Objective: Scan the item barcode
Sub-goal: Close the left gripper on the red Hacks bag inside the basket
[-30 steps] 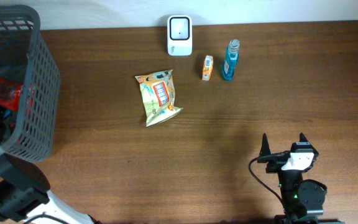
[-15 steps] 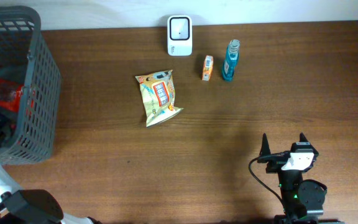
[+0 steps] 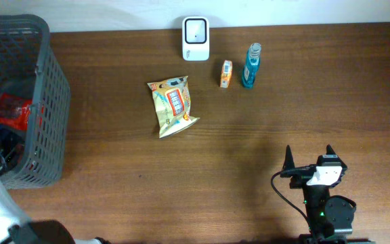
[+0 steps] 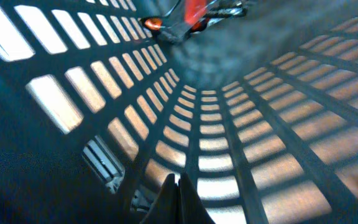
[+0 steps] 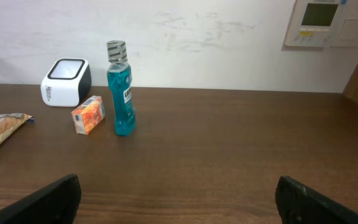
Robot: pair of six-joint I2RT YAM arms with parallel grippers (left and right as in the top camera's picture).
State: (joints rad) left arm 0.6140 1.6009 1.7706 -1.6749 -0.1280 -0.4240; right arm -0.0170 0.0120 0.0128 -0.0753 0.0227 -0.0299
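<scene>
A brown wooden surface [image 3: 249, 135] is seen spanning the whole overhead view. At its left edge a grey slatted basket [image 3: 46, 115] is placed, and a red packet [image 3: 9, 110] is seen lying inside it among darker contents that cannot be made out. The right gripper [image 3: 309, 150] is held near the front right of the surface, well apart from every item, with its jaws spread wide and nothing between them. The left gripper [image 4: 179, 190] is shown by its wrist camera inside the basket, with the slatted wall all around it; its fingertips are pressed together and nothing is seen clamped between them. A crumpled yellow snack bag [image 3: 172, 105] is laid flat near the middle of the surface. A white scanner [image 3: 196, 38] is set at the far edge, beyond the bag. To the right of the scanner a blue bottle [image 3: 251, 66] with a clear cap is stood upright, and a small orange box [image 3: 226, 73] is placed just beside the bottle, on its left.
</scene>
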